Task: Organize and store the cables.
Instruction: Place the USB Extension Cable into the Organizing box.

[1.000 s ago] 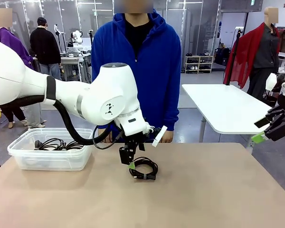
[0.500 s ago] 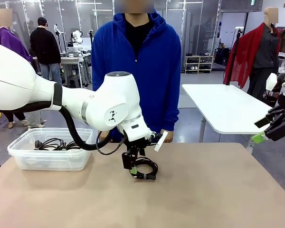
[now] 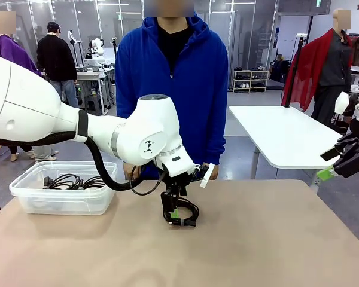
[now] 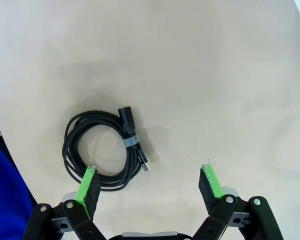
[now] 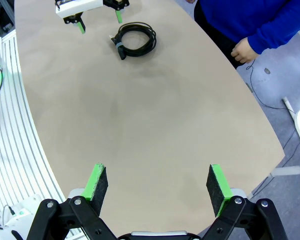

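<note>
Coiled cable (image 3: 183, 211): flat on the tan table (image 3: 257, 239), bound by a grey band, plug at the coil's 1 o'clock in the left wrist view
Left gripper (image 3: 174, 213): jaws wide apart, gripping nothing, poised over the coil; in the left wrist view the coil (image 4: 102, 150) lies at 8 o'clock, one green pad (image 4: 89, 186) overlapping its rim
Right gripper (image 5: 156, 186): jaws wide apart, empty, well apart from the coil, off the table's 3 o'clock edge
Clear plastic bin (image 3: 60, 200): at the table's 9 o'clock, holds more coiled black cables (image 3: 72, 180)
</note>
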Controlling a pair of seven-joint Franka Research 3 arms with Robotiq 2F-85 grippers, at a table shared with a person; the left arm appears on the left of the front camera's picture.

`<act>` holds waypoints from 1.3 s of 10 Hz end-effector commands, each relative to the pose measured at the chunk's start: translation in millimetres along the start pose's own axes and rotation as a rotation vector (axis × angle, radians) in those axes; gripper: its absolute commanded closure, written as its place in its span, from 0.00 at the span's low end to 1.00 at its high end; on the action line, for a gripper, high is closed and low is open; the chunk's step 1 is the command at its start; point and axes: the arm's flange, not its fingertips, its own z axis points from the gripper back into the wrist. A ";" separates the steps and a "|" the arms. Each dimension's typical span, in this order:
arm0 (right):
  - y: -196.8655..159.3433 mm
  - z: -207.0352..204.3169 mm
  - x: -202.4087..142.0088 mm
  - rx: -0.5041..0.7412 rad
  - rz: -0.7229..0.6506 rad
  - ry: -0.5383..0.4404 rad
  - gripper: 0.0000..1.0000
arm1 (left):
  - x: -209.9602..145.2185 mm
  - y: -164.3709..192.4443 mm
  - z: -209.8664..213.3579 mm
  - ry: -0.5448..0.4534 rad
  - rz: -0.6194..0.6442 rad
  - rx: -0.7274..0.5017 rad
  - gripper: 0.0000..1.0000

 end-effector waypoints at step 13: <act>-0.5 -1.4 0.1 -0.005 0.003 -0.010 0.00 | 3.1 29.4 -28.0 -0.003 0.194 -0.147 0.00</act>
